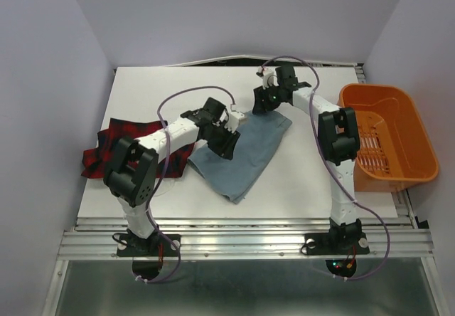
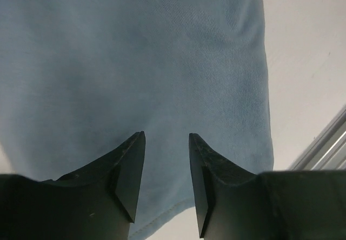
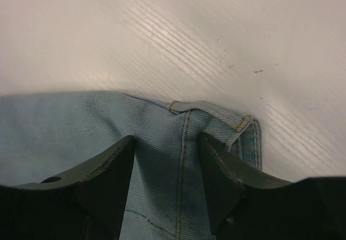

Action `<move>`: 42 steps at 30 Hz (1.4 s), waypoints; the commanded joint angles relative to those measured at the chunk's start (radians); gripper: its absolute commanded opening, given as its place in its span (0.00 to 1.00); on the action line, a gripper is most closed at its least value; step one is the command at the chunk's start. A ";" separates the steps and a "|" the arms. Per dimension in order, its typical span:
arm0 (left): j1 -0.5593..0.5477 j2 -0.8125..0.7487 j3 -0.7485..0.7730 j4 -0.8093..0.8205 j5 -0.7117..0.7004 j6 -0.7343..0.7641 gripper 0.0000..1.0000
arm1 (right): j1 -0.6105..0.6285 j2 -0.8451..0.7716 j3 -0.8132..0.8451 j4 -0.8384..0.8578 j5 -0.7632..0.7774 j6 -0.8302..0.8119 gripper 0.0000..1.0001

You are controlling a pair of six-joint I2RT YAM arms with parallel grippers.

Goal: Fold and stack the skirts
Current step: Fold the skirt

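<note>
A light blue denim skirt (image 1: 245,152) lies folded flat at the table's middle. A red-and-black plaid skirt (image 1: 106,149) sits bunched at the left edge, partly under my left arm. My left gripper (image 1: 224,139) hovers over the denim's left part. In the left wrist view its jaws (image 2: 166,137) stand open above smooth denim (image 2: 135,61) near a hem, with nothing between them. My right gripper (image 1: 268,101) is at the denim's far corner. In the right wrist view its jaws (image 3: 167,138) are open, straddling a seam of the folded corner (image 3: 216,115) without pinching it.
An orange plastic tub (image 1: 398,117) stands at the table's right edge, beside the right arm. White tabletop (image 1: 163,88) shows behind and in front of the denim. A metal rail (image 2: 324,142) runs along the near edge.
</note>
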State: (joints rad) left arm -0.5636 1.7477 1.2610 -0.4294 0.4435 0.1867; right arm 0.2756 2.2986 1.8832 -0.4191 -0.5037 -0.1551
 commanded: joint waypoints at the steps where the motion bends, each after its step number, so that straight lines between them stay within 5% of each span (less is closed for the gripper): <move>1: -0.038 -0.008 -0.012 -0.020 -0.005 0.013 0.49 | 0.005 0.001 -0.010 -0.015 0.036 -0.090 0.57; 10: -0.021 0.209 0.092 -0.029 -0.115 0.011 0.43 | -0.032 -0.195 -0.355 -0.026 0.290 -0.222 0.50; 17: 0.034 0.412 0.426 -0.061 -0.176 0.072 0.43 | -0.090 -0.418 -0.620 -0.138 0.320 -0.201 0.40; 23: 0.036 0.614 0.881 -0.111 -0.230 0.141 0.49 | -0.072 -0.522 -0.745 -0.331 0.044 -0.149 0.33; 27: 0.036 0.650 1.007 -0.109 -0.209 0.132 0.52 | -0.041 -0.550 -0.730 -0.380 -0.097 -0.106 0.36; 31: 0.037 0.520 0.912 -0.083 -0.212 0.128 0.52 | -0.071 -0.559 -0.589 -0.376 -0.124 -0.049 0.40; 35: 0.036 0.334 0.633 -0.060 -0.197 0.111 0.52 | -0.113 -0.518 -0.432 -0.362 -0.116 -0.012 0.46; 42: 0.034 0.196 0.329 -0.071 -0.183 0.063 0.51 | -0.125 -0.413 -0.450 -0.351 -0.142 -0.011 0.61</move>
State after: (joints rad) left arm -0.5301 1.9915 1.7046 -0.5068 0.2466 0.2798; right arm 0.1455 1.8118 1.4578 -0.7513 -0.5941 -0.1822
